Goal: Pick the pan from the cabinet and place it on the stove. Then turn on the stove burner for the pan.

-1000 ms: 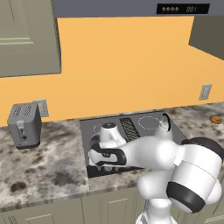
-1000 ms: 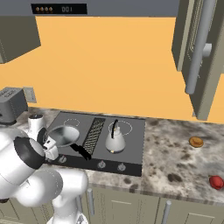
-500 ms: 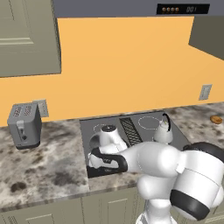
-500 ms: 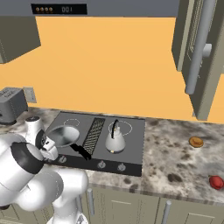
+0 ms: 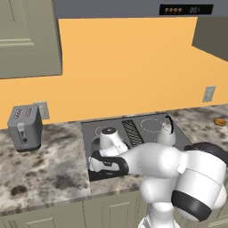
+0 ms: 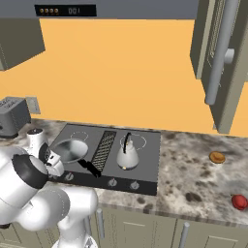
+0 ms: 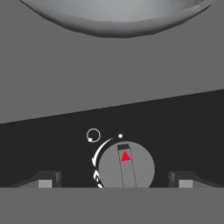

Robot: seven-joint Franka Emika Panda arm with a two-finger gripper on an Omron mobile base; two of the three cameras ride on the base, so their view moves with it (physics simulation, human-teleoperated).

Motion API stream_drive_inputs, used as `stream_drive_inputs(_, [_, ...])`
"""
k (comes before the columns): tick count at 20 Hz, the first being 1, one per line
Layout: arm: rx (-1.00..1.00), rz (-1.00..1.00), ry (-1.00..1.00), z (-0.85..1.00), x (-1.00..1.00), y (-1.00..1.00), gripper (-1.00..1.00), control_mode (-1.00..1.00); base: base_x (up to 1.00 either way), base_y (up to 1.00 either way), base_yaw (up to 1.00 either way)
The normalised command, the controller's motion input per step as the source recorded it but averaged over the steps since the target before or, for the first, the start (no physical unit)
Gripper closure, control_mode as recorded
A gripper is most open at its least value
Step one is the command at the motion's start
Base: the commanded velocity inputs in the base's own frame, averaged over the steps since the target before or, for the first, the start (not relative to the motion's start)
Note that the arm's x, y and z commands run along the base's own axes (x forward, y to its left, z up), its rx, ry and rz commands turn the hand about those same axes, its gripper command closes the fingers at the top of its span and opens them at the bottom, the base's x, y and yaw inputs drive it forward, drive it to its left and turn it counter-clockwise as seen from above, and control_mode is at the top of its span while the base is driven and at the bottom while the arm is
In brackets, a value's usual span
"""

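Observation:
The grey pan (image 6: 71,149) sits on the front-left burner of the black stove (image 6: 145,150), its black handle (image 6: 90,168) pointing toward the front edge. In the hand view its rim (image 7: 122,19) curves across the top. My gripper (image 7: 114,181) is open and low over the stove's front strip. Its fingertips (image 7: 46,179) stand wide on either side of a round knob (image 7: 126,166) with a red marker, not touching it. From the base views the hand (image 5: 95,161) hangs at the stove's front-left corner, also visible from the other side (image 6: 52,163). The cabinet door (image 6: 220,63) stands open at upper right.
A silver kettle (image 6: 127,155) stands on the right burner. A toaster (image 5: 24,127) sits on the counter to the left. An orange item (image 6: 217,157) and a red one (image 6: 239,202) lie on the right counter. More knobs (image 6: 112,182) line the stove front.
The hand has edged slightly left and lower along the stove's front edge, settling over the left knob. Pan and kettle have not moved.

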Motion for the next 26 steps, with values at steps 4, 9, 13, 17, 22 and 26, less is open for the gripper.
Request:
stream_drive_inputs(4, [0.00,0.07,-0.04,-0.20,0.01,0.00,1.00,-1.00,0.00,0.00,0.00])
stream_drive_inputs(9, [0.00,0.04,-0.05,-0.11,-0.02,0.00,1.00,-1.00,0.00,0.00,0.00])
stream_drive_inputs(13, [0.02,0.02,-0.01,-0.11,-0.07,-0.16,1.00,-1.00,0.00,0.00,0.00])
stream_drive_inputs(17, [0.05,0.08,-0.07,-0.16,-0.07,-0.46,1.00,-1.00,0.00,0.00,0.00])
stream_drive_inputs(22, [0.00,0.09,-0.04,-0.21,-0.08,-0.24,1.00,-1.00,0.00,0.00,0.00])
stream_drive_inputs(26, [0.00,0.13,-0.04,-0.20,-0.02,-0.02,1.00,-1.00,0.00,0.00,0.00])
